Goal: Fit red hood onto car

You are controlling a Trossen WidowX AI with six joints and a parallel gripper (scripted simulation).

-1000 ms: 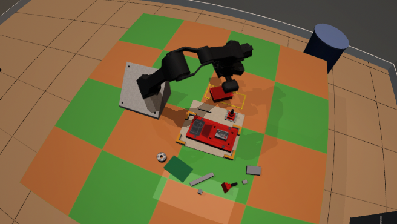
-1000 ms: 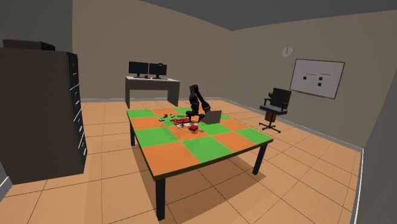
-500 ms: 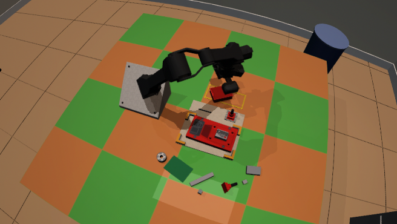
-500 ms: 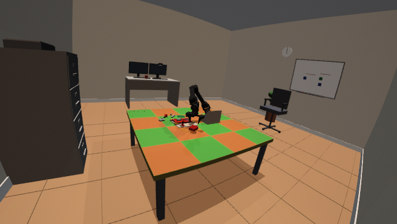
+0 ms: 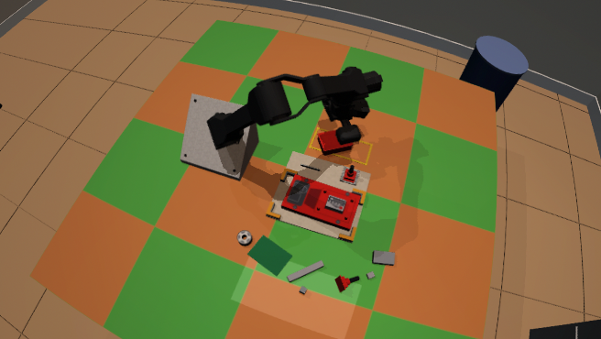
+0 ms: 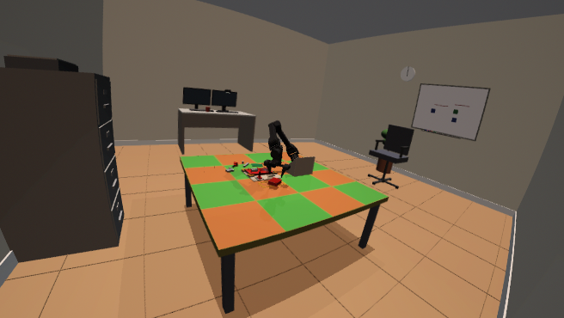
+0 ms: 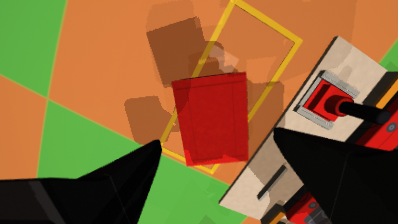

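The red hood [image 5: 329,144] [image 6: 274,181] [image 7: 215,120] lies roof up on the table, skewed across the yellow outline [image 5: 370,154] [image 7: 267,21]. My gripper [image 7: 216,139] is open and empty above the hood. In the wrist view its fingertips stand left and right of the hood's lower half, with a gap on each side. In the top view the hand hides part of the hood. The red chassis [image 5: 307,207] [image 7: 385,137] sits in the jig [image 5: 294,160] between orange corner brackets. The engine block [image 5: 335,203] is on its deck, with small dark pegs around it.
A red part with a black stick [image 5: 350,175] [image 7: 330,102] stands on the beige board between hood and chassis. Beyond the chassis lie a metal ring [image 5: 245,237], a green plate [image 5: 270,256], a grey bar [image 5: 305,271], a grey block [image 5: 384,257] and a red-and-black piece [image 5: 343,283].
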